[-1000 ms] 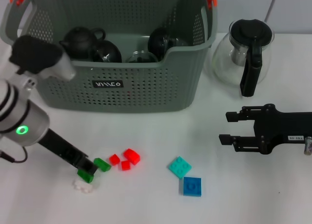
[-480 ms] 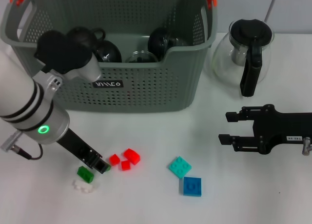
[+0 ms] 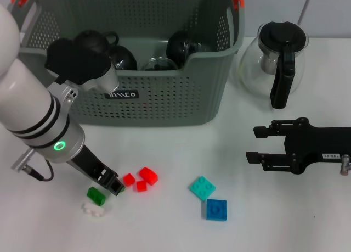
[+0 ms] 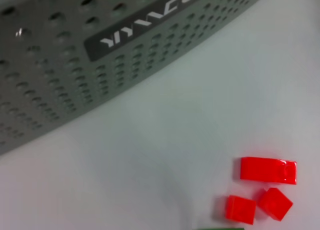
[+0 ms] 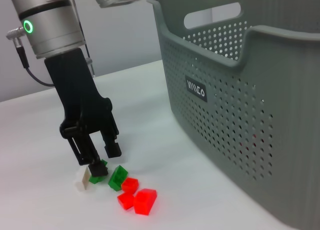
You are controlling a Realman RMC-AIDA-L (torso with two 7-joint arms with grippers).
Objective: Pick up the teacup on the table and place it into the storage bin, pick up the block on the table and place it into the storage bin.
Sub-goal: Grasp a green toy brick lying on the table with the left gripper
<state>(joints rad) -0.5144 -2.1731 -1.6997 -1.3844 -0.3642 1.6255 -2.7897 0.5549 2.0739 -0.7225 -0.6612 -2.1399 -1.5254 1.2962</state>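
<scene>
Since a second ago the left arm has swung slightly inward, and its left gripper (image 3: 112, 187) has shifted from the green blocks toward the red ones. One green block (image 3: 96, 195) lies on the table (image 3: 164, 224) just beside the fingertips, on the side away from the red pieces, touching a white block (image 3: 92, 208). A second green block (image 5: 118, 177) is hidden under the gripper in the head view; the right wrist view shows it on the table between the first green block and the red ones. That same view shows the left jaws spread apart with nothing between them, the fingertips just above the green and white pair.

Three red blocks (image 3: 141, 178) sit close together beside the gripper, and the left wrist view sees them against the bare tabletop below the bin's labelled wall. A teal block (image 3: 202, 187) and a blue block (image 3: 216, 209) lie touching each other near the middle of the table.

Behind them stands the storage bin (image 3: 159, 93), holding a black teapot (image 3: 92, 43), dark round cups (image 3: 184, 44) and a clear glass piece I cannot identify. A glass pot with a black handle (image 3: 277, 60) stands outside, beside the bin.

The right gripper (image 3: 255, 144) hovers well apart, with its jaws spread and nothing in them.
</scene>
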